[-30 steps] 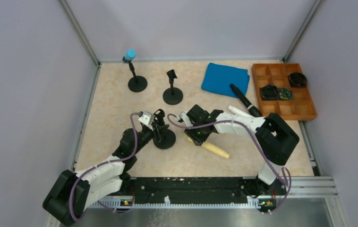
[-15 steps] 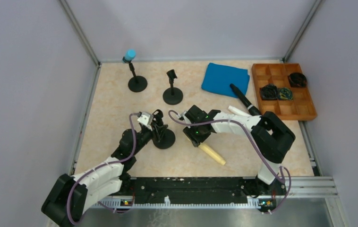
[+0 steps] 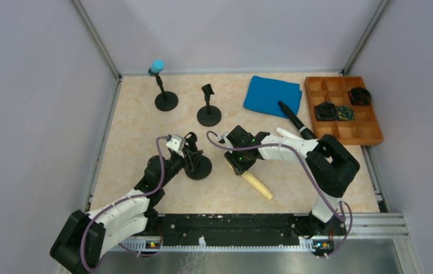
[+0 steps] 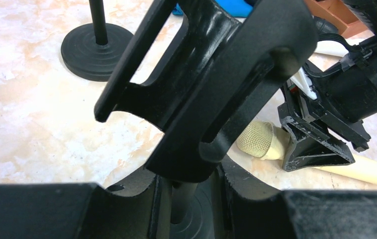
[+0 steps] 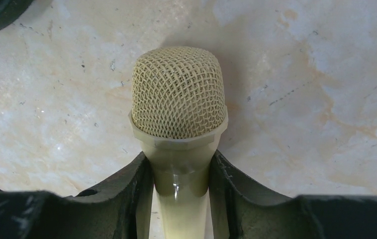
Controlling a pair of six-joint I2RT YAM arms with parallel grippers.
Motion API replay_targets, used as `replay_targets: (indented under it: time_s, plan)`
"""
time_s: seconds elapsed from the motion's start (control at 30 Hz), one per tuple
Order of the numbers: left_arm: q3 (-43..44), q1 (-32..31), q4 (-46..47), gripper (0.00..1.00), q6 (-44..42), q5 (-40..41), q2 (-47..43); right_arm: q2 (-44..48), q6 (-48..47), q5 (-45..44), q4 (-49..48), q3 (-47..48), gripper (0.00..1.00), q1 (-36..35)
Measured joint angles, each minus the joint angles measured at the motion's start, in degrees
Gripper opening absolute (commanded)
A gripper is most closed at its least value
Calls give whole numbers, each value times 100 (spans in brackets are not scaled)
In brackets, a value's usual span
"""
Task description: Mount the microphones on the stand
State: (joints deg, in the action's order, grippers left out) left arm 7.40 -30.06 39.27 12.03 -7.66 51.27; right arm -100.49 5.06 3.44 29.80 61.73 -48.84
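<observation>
Right at the front of the counter (image 3: 134, 114), the left tool (image 4: 185, 191) is closed tight on the thin pole of the near stand (image 3: 200, 167). The stand's clip (image 4: 211, 79) sits up, ready.

Just right of the near stand, the cream microphone (image 5: 178, 94) lies on the counter with its net head pointing at the stand. The right tool (image 5: 179, 184) is closed on it, hugging the neck just under the head. That looks like a good place to hold. The body seems hard, light and smooth, and it gets thinner toward the tail, so I think a hold lower down could slip. The net head may dent, so it should not be squeezed.

Farther back and right of the near stand lie the white microphone (image 3: 285, 133) and the black microphone (image 3: 293, 119). Behind the near stand is an empty stand (image 3: 208, 109). Far back and left of the near stand, the light blue microphone (image 3: 157, 65) sits on the far stand (image 3: 165, 98).
</observation>
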Motion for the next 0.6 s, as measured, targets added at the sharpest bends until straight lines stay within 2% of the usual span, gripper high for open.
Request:
replay_targets:
  time_s: [0.07,0.27,0.4,0.6]
  plan:
    - [0,0,9,0,4,-2,0,81,-20,-68,-70,-98,0,4]
    - [0,0,11,0,33,0,0,597,-116,-400,-203,-291,0,70]
    - [0,2,11,5,55,-55,0,1318,-157,-485,-669,-407,0,72]
    - [50,2,17,0,48,-424,81,2446,-133,-651,-1624,-914,0,72]
